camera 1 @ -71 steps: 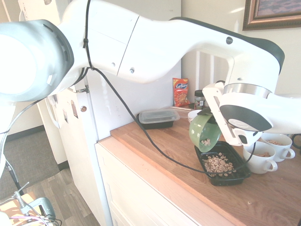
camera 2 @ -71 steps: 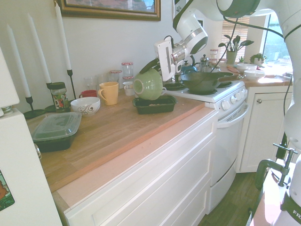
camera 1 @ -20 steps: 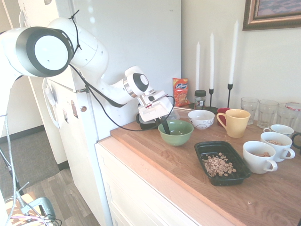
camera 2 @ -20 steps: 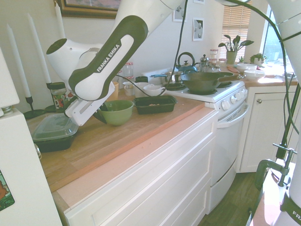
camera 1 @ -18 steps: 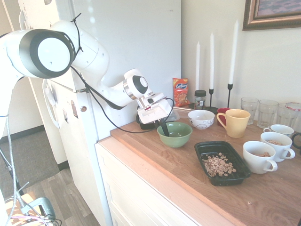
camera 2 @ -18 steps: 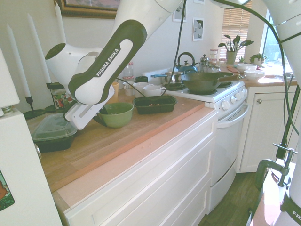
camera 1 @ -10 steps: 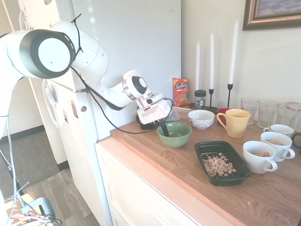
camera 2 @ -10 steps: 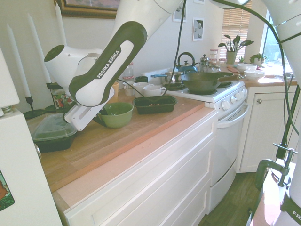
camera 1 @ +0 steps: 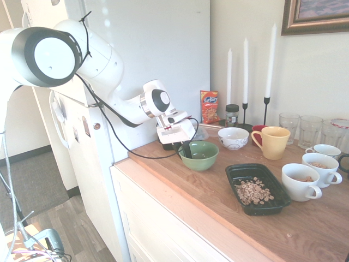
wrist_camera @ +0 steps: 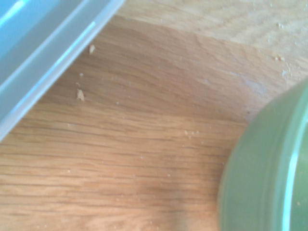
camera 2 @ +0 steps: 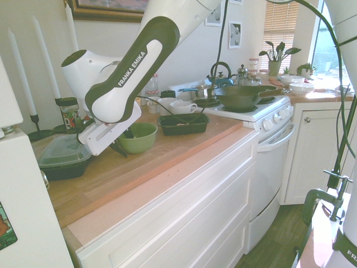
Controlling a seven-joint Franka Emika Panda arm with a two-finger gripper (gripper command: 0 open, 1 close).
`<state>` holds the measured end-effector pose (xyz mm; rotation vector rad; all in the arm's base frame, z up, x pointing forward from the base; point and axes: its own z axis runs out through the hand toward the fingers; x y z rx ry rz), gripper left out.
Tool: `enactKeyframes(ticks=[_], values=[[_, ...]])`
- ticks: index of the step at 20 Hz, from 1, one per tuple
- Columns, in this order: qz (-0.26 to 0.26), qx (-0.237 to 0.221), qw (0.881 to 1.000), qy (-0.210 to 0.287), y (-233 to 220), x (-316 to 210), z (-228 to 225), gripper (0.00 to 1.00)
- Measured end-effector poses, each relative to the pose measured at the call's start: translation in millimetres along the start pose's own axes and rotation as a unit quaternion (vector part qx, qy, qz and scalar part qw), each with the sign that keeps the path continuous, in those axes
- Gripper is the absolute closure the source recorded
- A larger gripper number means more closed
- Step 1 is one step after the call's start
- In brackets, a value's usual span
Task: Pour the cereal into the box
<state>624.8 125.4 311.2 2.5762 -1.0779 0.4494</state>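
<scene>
We see the pincer (camera 1: 187, 150) at the green bowl's (camera 1: 199, 155) rim, fingers slightly apart, grip uncertain, while beside the bowl the cereal (camera 1: 252, 191) lies in the box (camera 1: 238, 173).

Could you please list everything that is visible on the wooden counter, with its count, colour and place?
box: one, black, between the green bowl and the white cups
cereal: one heap, light tan, inside the box
green bowl: one, green, upright on the counter
white cups: three, white, beside the box
yellow mug: one, yellow, behind the box
patterned bowl: one, white, behind the green bowl
candles: three, white, by the wall
glasses: three, clear, by the wall
snack packet: one, orange-red, against the wall
lidded container: one, black, clear lid, beside the fridge
arm: one, white, reaching to the green bowl
</scene>
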Motion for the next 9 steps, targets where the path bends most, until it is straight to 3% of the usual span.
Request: enactKeyframes(ticks=[6,9], values=[[0.018,0.034,0.999,-0.027,21,13,-42,0.0],[0.02,0.064,0.994,-0.088,39,16,-67,0.0]])
